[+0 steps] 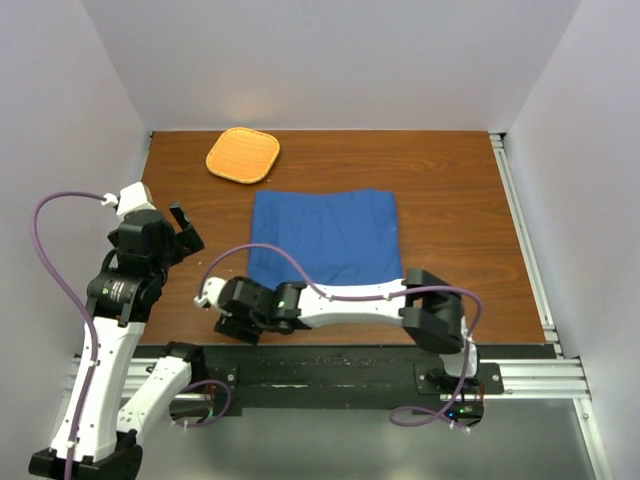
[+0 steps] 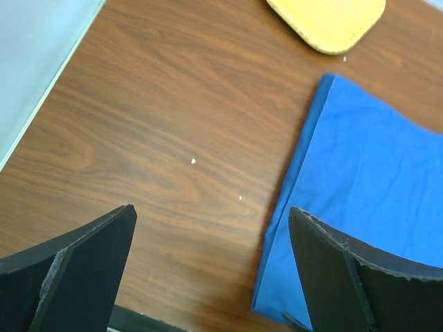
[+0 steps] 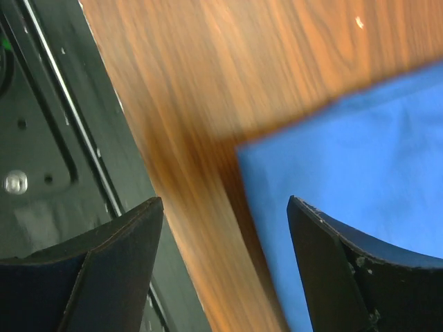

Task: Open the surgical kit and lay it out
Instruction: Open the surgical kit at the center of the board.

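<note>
Left claw [image 2: 211,214] wide open, empty; right claw [image 3: 225,204] open, empty.

Bright, even light with soft shadows; right wrist view blurred.

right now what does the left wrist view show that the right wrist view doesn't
Only the left wrist view: part of the orange mat at the top, lying apart from the cloth, and the pale wall at the left.
Both: the black frame along the table's near edge, only a sliver of it in the left view; the blue cloth wrap lying flat on the wooden table, its side edge in the left view and a corner in the right, and that arm's own jaws, open with nothing between them.
</note>
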`<state>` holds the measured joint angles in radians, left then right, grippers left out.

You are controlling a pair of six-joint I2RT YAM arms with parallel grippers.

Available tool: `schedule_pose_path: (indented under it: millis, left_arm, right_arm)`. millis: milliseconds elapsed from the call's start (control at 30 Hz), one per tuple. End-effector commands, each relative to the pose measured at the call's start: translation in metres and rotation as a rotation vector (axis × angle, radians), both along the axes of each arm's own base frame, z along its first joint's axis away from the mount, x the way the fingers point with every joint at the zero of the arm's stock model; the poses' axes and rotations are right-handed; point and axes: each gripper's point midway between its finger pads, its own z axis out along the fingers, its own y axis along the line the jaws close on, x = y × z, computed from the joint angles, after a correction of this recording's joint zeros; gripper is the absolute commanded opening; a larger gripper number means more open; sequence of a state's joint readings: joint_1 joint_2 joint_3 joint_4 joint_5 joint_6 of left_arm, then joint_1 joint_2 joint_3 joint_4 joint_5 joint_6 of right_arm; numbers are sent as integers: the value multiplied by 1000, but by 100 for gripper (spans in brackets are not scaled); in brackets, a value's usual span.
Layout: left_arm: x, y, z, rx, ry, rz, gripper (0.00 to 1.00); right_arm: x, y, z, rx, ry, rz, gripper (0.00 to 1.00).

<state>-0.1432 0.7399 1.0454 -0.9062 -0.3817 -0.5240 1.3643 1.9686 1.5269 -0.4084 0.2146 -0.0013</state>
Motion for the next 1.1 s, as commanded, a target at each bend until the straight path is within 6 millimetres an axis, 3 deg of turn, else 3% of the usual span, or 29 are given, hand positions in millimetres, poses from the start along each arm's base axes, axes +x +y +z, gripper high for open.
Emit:
schedule_pose_path:
  millis: [0, 367, 567, 800, 1067]
  left_arm:
    - [0, 2, 19, 67, -25, -12, 98]
    - [-5, -3, 30, 83, -48, -33, 97]
    - [-3, -7, 30, 74, -52, -51, 97]
    - [-1, -9, 28, 65, -54, -60, 97]
    - [0, -12, 24, 62, -48, -70, 97]
  right_arm:
    - [14, 16, 0, -39, -126, -7, 73]
    - [34, 26, -9, -77, -209, -98, 54]
    - [46, 18, -3, -91, -257, -165, 52]
    - [52, 14, 7, -32, -169, -209, 43]
    - [52, 9, -4, -32, -109, -212, 36]
